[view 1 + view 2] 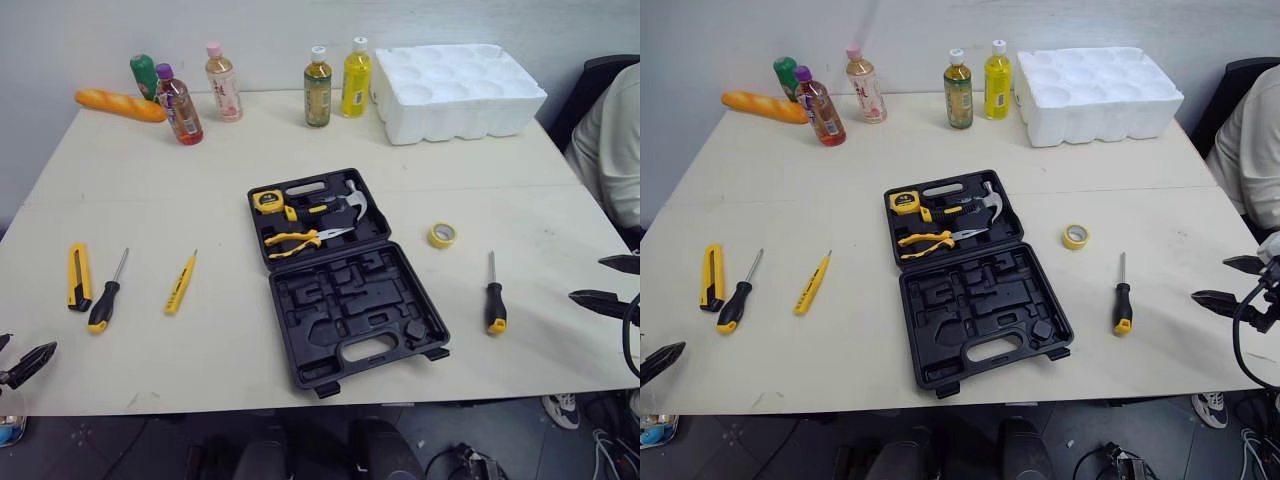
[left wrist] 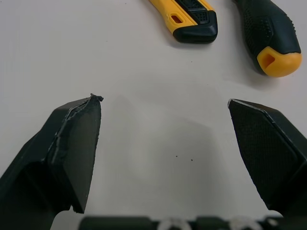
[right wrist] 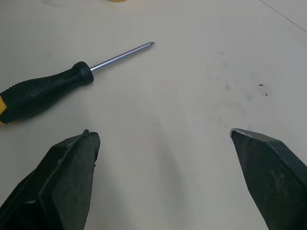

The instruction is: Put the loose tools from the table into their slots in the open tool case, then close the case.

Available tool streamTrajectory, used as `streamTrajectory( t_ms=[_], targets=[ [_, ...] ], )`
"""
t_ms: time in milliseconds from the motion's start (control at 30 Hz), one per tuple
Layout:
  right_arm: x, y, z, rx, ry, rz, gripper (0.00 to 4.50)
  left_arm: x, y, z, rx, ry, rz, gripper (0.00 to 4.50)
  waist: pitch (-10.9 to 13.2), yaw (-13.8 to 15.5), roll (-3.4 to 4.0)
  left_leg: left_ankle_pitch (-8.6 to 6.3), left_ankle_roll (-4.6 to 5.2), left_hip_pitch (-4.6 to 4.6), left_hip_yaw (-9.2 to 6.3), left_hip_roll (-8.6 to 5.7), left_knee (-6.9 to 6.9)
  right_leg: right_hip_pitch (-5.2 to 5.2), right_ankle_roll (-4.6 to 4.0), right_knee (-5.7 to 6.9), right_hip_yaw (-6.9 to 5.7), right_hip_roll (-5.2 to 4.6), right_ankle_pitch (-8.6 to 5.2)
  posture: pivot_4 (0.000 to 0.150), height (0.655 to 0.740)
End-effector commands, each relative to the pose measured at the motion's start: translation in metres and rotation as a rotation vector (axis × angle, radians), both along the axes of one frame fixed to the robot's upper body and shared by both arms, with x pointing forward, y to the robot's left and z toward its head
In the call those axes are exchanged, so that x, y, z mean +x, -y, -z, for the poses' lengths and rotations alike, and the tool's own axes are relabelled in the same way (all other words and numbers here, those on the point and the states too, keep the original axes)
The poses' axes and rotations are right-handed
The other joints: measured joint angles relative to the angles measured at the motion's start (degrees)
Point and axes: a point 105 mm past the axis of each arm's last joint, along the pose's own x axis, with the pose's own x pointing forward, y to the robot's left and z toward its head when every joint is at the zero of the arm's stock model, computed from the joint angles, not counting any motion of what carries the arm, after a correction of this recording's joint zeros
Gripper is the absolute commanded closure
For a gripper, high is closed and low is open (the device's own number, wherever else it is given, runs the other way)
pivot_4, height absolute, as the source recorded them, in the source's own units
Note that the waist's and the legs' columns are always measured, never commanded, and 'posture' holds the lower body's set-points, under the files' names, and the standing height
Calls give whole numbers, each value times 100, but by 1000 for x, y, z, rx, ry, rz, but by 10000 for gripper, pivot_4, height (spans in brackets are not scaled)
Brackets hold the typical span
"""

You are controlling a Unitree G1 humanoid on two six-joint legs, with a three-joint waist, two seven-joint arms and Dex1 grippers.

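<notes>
The right gripper (image 3: 160, 132), jaws wide and empty, hovers near a screwdriver (image 1: 495, 305) at lower right, well apart from the open tool case (image 1: 345, 290) at centre; light and rigid, it should grip best by what looks like a ribbed handle, not the slick shaft. The left gripper (image 2: 163, 103) also gapes empty at lower left

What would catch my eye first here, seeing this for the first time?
The open black tool case sits mid-table, some tools already inside. Yellow-and-black tools lie loose either side: a utility knife left, a screwdriver right. A white foam tray sits far right.
</notes>
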Motion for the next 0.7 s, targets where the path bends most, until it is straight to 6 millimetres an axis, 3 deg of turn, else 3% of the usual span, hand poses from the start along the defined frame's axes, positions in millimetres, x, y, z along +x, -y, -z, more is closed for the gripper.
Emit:
streamTrajectory(
  t_ms=[33,700],
  targets=[
    [0,3,-14,-6,65,6,0,0,-6,-11,42,11,-3,663,0,0,0,0,0,0,0,0,0,0,0,0,0,0,0,1500,7400],
    [4,2,-15,-16,87,10,0,3,-11,-6,43,3,-14,663,0,0,0,1,0,0,2,0,3,0,1,5,-2,0,0,1500,7400]
  ],
)
